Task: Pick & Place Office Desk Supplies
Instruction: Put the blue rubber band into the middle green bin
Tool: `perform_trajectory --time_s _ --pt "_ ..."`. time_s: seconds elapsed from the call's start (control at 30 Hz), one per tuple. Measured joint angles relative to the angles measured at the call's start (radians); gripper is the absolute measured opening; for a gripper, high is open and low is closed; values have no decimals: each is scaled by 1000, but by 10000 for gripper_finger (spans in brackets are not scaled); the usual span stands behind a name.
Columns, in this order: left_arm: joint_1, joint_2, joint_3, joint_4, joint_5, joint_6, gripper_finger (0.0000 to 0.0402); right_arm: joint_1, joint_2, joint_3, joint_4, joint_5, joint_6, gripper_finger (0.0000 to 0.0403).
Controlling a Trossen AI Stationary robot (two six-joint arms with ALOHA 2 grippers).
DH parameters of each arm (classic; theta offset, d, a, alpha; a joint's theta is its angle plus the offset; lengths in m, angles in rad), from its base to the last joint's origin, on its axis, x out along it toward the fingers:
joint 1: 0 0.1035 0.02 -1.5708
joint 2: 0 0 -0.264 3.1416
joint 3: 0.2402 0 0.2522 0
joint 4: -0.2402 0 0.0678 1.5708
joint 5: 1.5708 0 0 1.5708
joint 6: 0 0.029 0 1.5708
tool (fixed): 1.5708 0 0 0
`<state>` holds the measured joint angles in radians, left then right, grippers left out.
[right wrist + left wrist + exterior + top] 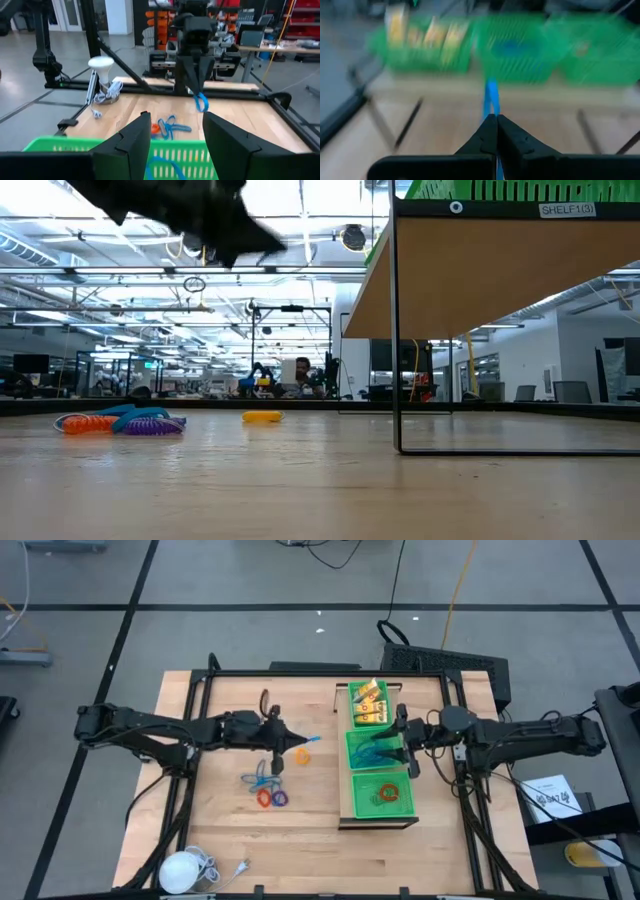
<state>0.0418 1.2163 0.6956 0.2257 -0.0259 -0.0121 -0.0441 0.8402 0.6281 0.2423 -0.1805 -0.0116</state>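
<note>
Blue ring [491, 97] in left claw [496, 120]

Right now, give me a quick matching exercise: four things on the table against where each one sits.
Things:
1. yellow packets
2. blue ring
3. white round object
4. purple ring

Places:
A. bare wood, next to a red ring
B. table's near left corner
C. end section of the green tray
D. held by the left gripper

Pairs: 1-C, 2-D, 3-B, 4-A
</note>
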Motion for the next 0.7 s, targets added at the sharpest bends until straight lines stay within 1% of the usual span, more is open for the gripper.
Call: perform_trajectory --time_s 0.13,0.3,0.53,0.6,0.7 --pt "-1 11 1 182 75 32 3 0 43 0 60 0 0 169" --pt "-13 46 1 371 122 59 3 0 116 0 152 0 0 169" --pt "-22 110 2 564 193 64 3 0 233 0 366 -3 -2 170" --pt "-22 131 2 615 209 63 4 0 265 0 419 -3 -8 177" --pt "-22 150 2 659 213 63 7 0 313 0 491 -3 -16 200"
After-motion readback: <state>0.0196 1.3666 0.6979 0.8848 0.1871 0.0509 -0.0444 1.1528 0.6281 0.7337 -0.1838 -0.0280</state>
